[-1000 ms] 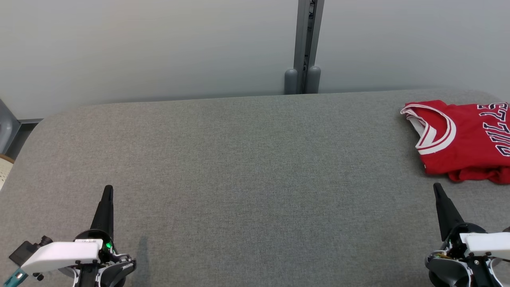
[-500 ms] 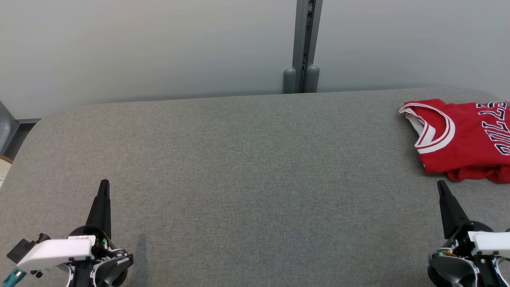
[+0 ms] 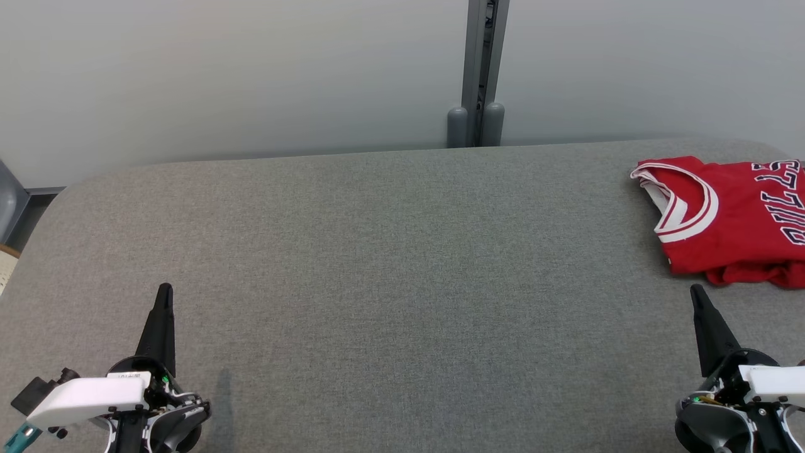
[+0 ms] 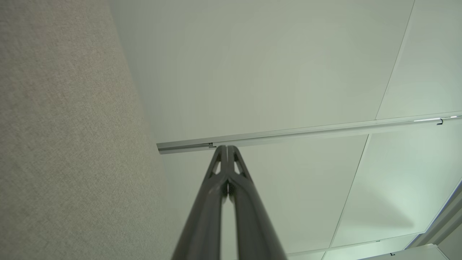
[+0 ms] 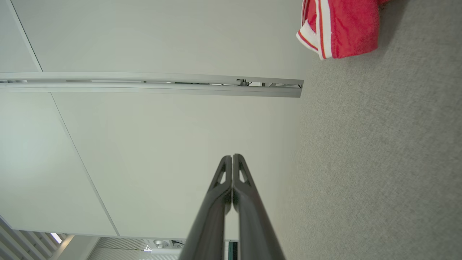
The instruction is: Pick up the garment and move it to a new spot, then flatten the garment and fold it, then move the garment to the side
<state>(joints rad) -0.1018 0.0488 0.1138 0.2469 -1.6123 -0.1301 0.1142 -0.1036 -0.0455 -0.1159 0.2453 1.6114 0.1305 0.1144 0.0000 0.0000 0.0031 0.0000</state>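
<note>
The garment (image 3: 729, 220), a red jersey with white trim and dark lettering, lies folded at the far right of the grey table (image 3: 402, 264); its right part runs out of the head view. A corner of the garment (image 5: 339, 29) appears at the top of the right wrist view. My right gripper (image 3: 695, 292) is shut and empty at the lower right, its tips just in front of the jersey's near edge and apart from it. My left gripper (image 3: 165, 290) is shut and empty at the lower left, far from the jersey. Both pairs of fingers meet in the wrist views, the left gripper (image 4: 227, 148) and the right gripper (image 5: 232, 157).
A pale wall stands behind the table with a grey vertical post (image 3: 483, 75) at its middle. The table's rounded left corner (image 3: 56, 195) drops off beside a grey object at the left edge. Bare grey cloth lies between my two grippers.
From one second ago the whole head picture shifted slightly and both grippers' tips sit a little higher in it. Over the last half second nothing moved.
</note>
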